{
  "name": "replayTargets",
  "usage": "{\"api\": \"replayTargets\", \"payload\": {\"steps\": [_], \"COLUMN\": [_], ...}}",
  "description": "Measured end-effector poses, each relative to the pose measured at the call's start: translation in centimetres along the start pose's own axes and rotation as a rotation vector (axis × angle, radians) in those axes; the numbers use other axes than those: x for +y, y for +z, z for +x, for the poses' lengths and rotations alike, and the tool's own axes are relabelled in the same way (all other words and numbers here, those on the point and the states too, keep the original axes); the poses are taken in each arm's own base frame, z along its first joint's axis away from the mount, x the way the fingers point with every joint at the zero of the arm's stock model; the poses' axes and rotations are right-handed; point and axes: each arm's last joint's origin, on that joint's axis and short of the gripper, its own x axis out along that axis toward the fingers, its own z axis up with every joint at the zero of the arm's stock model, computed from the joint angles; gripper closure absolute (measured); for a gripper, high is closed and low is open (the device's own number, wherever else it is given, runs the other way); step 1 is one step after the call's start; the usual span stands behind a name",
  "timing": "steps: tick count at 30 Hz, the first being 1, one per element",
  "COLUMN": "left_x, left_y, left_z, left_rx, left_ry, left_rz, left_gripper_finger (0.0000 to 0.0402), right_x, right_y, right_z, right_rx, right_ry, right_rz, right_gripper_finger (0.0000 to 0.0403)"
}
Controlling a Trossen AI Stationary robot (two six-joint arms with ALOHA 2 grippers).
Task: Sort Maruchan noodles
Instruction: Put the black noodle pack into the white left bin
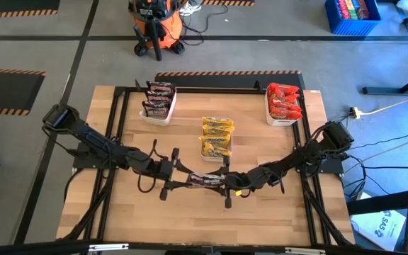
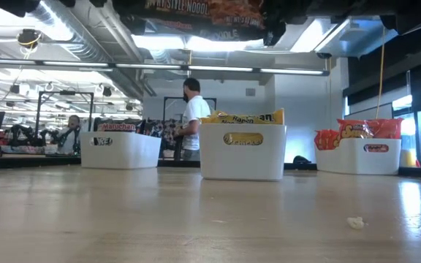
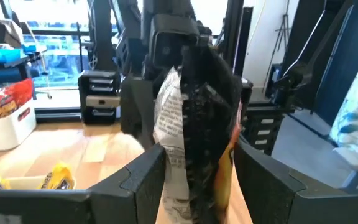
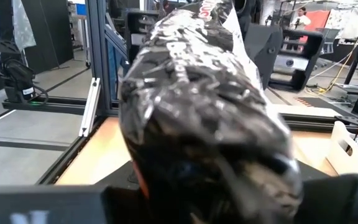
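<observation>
a dark noodle packet (image 1: 206, 180) hung above the near middle of the table (image 1: 275, 212), stretched between the two grippers. the left gripper (image 1: 179, 180) gripped it from the left end, its fingers (image 3: 143, 180) pressed on either side of the packet's edge. the right gripper (image 1: 234, 182) met it from the right; its wrist view was filled by the crinkled black wrapper, so whether those fingers were clamped on it could not be told. in the low view only the packet's underside showed at the top edge, cut off. behind it stood three white trays: dark packets (image 1: 158, 99) in the left tray (image 1: 163, 117), yellow packets (image 1: 217, 136) in the middle, red packets (image 1: 284, 100) in the right tray (image 1: 280, 121).
</observation>
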Motion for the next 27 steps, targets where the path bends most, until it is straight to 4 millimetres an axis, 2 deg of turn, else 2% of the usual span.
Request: {"api": "replayTargets", "payload": {"steps": [6, 17, 27], "left_x": [0.3, 0.2, -0.3], "left_y": [0.1, -0.1, 0.6], "left_z": [0.1, 0.1, 0.0], "left_rx": [-0.005, 0.017, -0.047], "left_ry": [0.008, 0.01, -0.009], "left_rz": [-0.002, 0.039, -0.052], "left_gripper_finger": [0.0199, 0.0097, 0.0088], "right_x": [0.0, 0.0, 0.0], "right_y": [-0.2, -1.1, -2.6], "right_z": [0.0, -0.1, -0.3], "right_rx": [0.024, 0.113, 0.253], "right_ry": [-0.002, -0.003, -0.012], "right_rz": [-0.005, 0.015, 0.055], "right_gripper_finger": [0.0243, 0.0242, 0.0242]}}
